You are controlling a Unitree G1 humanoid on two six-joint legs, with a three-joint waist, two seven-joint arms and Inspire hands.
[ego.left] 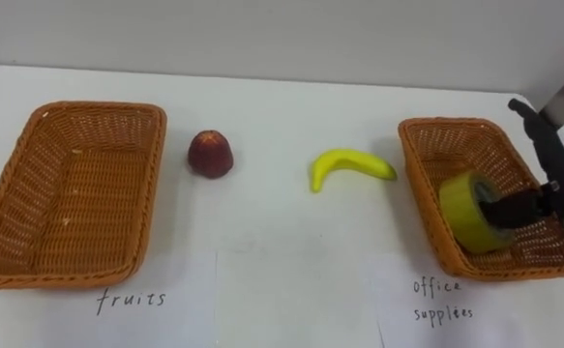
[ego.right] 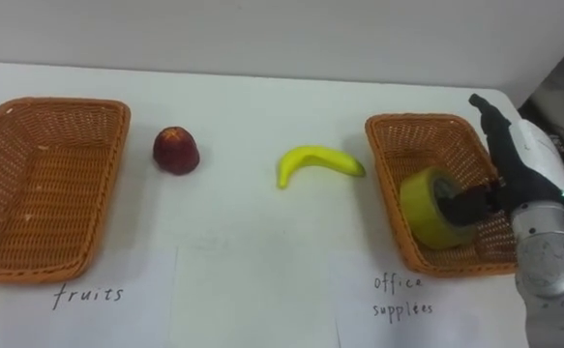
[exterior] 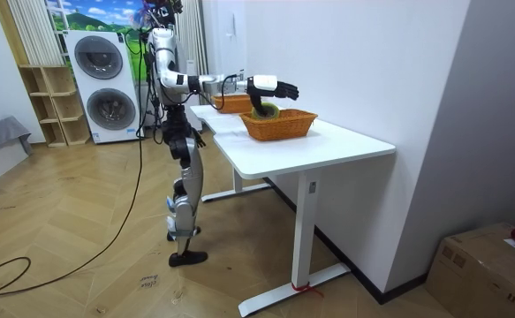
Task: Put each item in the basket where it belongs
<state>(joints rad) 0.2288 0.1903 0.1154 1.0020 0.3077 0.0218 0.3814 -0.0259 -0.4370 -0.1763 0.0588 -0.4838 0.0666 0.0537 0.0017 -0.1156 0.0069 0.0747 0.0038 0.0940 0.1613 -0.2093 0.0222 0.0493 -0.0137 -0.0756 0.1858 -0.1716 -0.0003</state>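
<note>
A yellow-green tape roll [ego.left: 463, 211] leans on its edge inside the right wicker basket [ego.left: 436, 126], the one with "office supplies" written in front of it. My right hand [ego.left: 555, 155] hovers over that basket's right side. Its fingers are straight and point away from me, while the thumb reaches toward the roll's core. A red apple [ego.left: 209, 153] and a yellow banana [ego.left: 351, 165] lie on the white table [ego.left: 282, 261] between the baskets. The left wicker basket [ego.left: 93, 111], marked "fruits", holds nothing. In the room view my right hand [exterior: 272, 87] hangs above the near basket [exterior: 279, 126].
Two paper sheets with handwritten labels, "fruits" [ego.left: 132, 301] and "office supplies" [ego.left: 441, 300], lie at the table's front edge. A wall runs behind the table's far edge. In the room view I stand at the long table's front side, with washing machines [exterior: 107, 84] behind me.
</note>
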